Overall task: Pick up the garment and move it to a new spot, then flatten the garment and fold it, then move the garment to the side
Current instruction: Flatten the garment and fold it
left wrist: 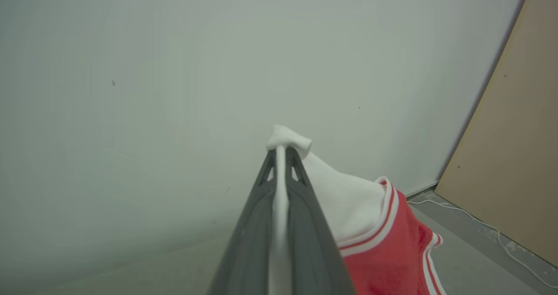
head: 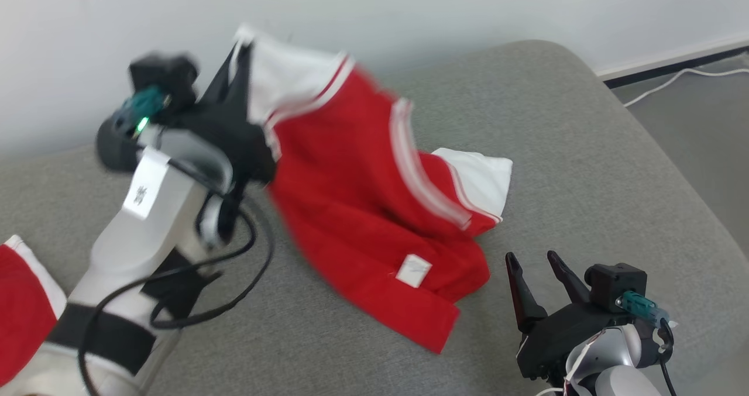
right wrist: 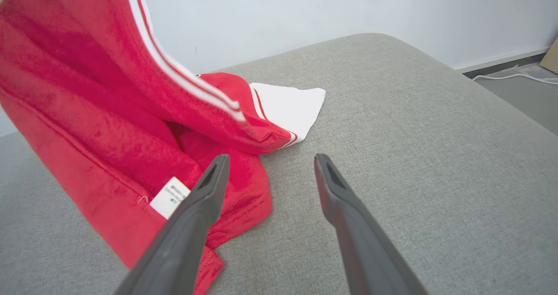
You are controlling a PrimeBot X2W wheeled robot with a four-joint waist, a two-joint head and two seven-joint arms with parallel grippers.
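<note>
Left gripper point(left wrist: 283, 151) clamped on white corner of red-and-white fleece garment point(head: 351, 197), half-raised above grey fabric cushion point(head: 585, 179); right gripper point(head: 532, 258) wide, empty, over cushion. Relocating step; next: carry, lay down.

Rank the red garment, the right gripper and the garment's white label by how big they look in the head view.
Largest: red garment, by far.
Next: right gripper, though it sits nearer the camera.
Smallest: white label.

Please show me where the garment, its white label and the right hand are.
garment point(head: 351, 209): head view, red middle cloth.
white label point(head: 413, 270): head view, middle of label.
right hand point(head: 531, 257): head view, between its open fingertips.
</note>
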